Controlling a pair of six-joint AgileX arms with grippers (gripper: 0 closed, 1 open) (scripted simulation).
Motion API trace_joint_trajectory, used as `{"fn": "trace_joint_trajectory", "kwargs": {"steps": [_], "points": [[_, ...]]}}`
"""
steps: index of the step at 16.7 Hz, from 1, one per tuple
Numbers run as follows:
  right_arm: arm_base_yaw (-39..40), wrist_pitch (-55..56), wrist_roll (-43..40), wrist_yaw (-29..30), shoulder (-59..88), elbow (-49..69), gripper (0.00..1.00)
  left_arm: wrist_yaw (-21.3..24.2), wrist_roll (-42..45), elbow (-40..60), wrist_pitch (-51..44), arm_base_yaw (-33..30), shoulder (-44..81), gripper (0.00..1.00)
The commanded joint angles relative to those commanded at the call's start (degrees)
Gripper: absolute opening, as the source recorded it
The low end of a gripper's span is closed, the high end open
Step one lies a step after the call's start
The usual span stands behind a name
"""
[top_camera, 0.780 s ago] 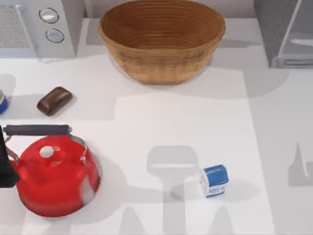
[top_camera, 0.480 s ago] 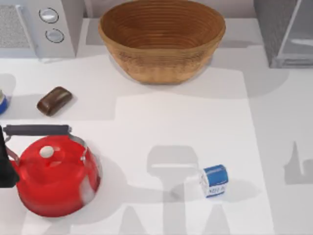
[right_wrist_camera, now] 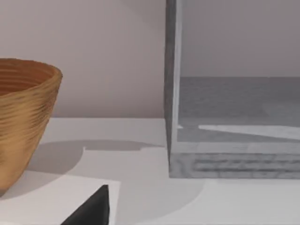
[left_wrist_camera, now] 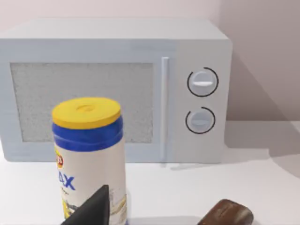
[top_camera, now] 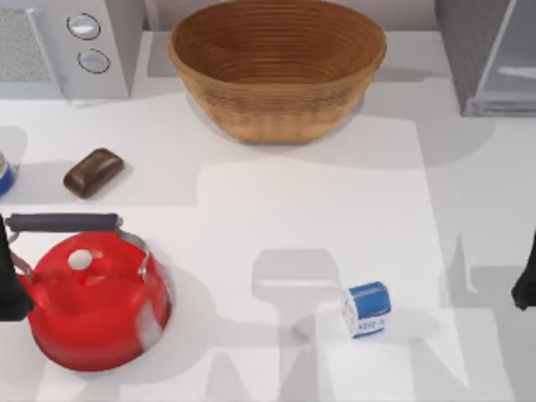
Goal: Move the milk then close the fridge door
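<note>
The fridge (top_camera: 469, 50) sits in the far right corner of the table, a dark speckled box. Its door (top_camera: 507, 59) is swung open, so the inside is exposed in the right wrist view — makes sense, since something has to go in or out before it gets shut. The wicker basket (top_camera: 276, 67) is at the back middle, and the microwave (top_camera: 75, 46) is in the far left corner. The red kettle (top_camera: 92, 301) is at the near left, with my left arm (top_camera: 10, 289) parked right beside it. The brown block (top_camera: 92, 172) is a bit behind the kettle.

The milk (top_camera: 367, 309) stands upright on the near side, right of centre, nothing touching it. Its long axis looks vertical, blue top up, label facing the near edge and turned slightly. The right arm (top_camera: 528, 285) pokes in at the right edge, near the carton but well apart from it — my guess is it's heading for a pickup. Can't tell whether either gripper is open or closed.
</note>
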Motion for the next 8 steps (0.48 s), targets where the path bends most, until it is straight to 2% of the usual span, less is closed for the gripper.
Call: {"fn": "trace_joint_trajectory", "kwargs": {"steps": [4,8], "points": [[13.29,10.19,0.23,13.25,10.61,0.39,1.00,0.00,0.00,0.00,0.00,0.00,0.00,1.00],[19.03,15.04,0.27,18.94,15.52,0.65,1.00,0.00,0.00,0.00,0.00,0.00,0.00,1.00]]}}
